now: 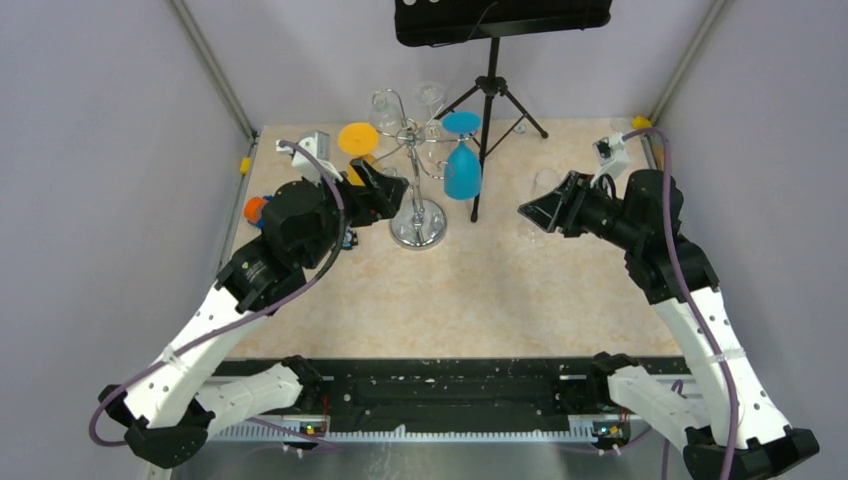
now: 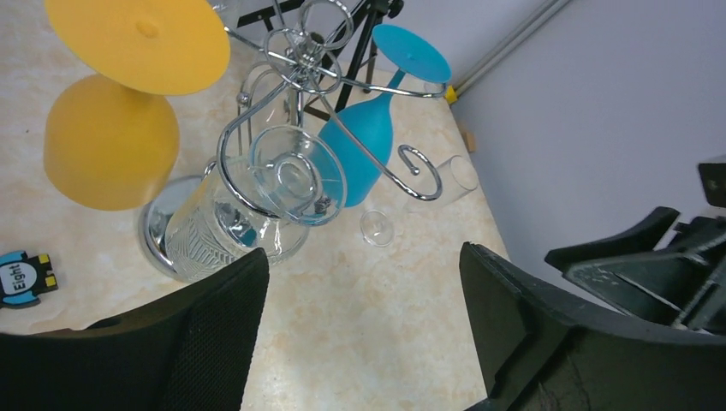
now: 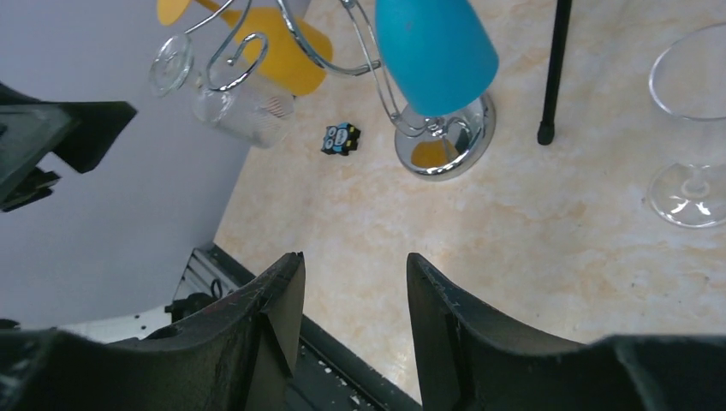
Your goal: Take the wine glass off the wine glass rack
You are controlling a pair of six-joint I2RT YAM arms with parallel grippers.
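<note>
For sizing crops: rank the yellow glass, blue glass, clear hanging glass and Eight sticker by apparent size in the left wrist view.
1. yellow glass.
2. clear hanging glass and blue glass, too alike to rank.
3. Eight sticker, smallest.

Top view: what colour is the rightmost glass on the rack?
Wine glass: turquoise blue, clearest in right wrist view.

Left arm (image 1: 215,320): rises from its base at the near left corner; elbow bent; forearm angled inward to the right.
Left gripper (image 1: 385,190): jaws spread wide; its black fingers (image 2: 197,342) stand far apart in the wrist view.
Right arm (image 1: 700,300): rises from the near right corner; elbow bent; forearm turned left.
Right gripper (image 1: 530,212): jaws parted by a narrower gap; tips pointing left.
</note>
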